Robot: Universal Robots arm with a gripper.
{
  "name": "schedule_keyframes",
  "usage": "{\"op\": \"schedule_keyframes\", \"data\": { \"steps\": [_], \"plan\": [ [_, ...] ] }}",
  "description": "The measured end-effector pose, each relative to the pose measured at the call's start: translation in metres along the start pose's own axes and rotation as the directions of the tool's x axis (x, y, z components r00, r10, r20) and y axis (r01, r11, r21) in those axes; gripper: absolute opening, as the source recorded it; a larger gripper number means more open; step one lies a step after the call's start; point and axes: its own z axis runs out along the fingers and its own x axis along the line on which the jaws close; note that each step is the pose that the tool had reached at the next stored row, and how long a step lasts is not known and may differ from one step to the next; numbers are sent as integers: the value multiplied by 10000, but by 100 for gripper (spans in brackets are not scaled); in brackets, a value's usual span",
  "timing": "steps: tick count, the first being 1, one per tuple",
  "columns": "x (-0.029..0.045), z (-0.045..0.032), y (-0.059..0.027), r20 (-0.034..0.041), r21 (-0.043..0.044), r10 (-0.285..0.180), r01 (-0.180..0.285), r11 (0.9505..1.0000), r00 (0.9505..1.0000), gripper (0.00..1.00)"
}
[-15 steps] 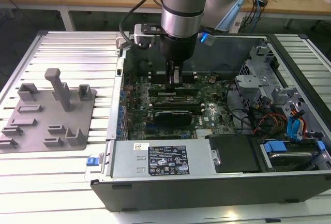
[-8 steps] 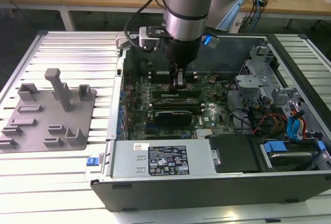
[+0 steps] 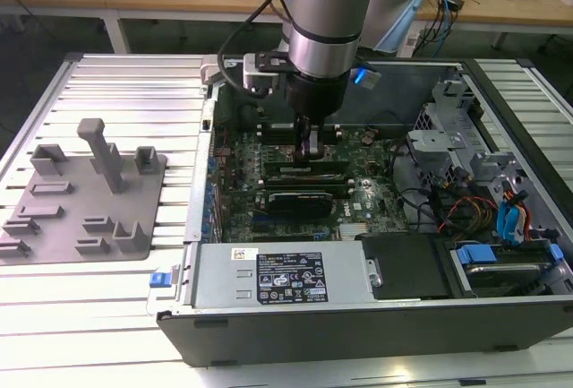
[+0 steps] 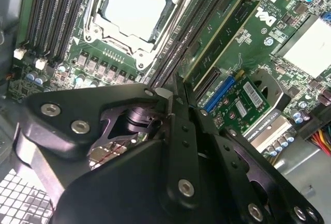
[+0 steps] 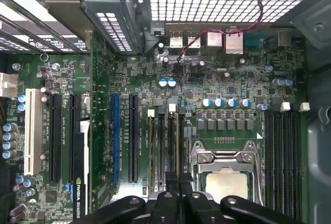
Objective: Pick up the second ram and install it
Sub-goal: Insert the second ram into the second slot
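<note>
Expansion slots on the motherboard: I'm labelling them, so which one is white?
The white slot at the row's end, beside the blue-topped capacitors; the black slots and the blue slot lie farther along.

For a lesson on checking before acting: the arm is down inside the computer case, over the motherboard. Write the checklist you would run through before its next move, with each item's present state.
1. Gripper is inside the case, over the memory slots beside the CPU socket: ok.
2. A green stick stands in one slot: ok.
3. That stick is pressed fully home: cannot tell.
4. The second ram is in the gripper: cannot tell.
5. Grey holder tray lies outside the case, apart from the arm: ok.
</note>
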Motion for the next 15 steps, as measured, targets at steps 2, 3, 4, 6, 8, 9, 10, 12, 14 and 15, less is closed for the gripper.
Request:
{"op": "schedule_keyframes", "data": {
  "steps": [2,3,4,6,8,9,10,12,14,15],
  "plan": [
    [1,12,0,0,0,0,0,10000,10000,10],
    [2,18,-1,0,0,0,0,10000,10000,10],
    [3,21,-1,1,0,1,-1,10000,10000,10],
    [4,28,-1,0,0,0,0,10000,10000,10],
    [5,33,-1,0,0,1,-1,10000,10000,10],
    [5,36,-2,1,1,0,0,10000,10000,10],
    [5,41,-2,2,1,0,0,10000,10000,10],
    [6,47,-2,1,0,0,0,10000,10000,10],
    [6,63,-3,1,1,0,0,10000,10000,10],
    [7,73,-3,1,1,0,0,10000,10000,10]
  ]
}}
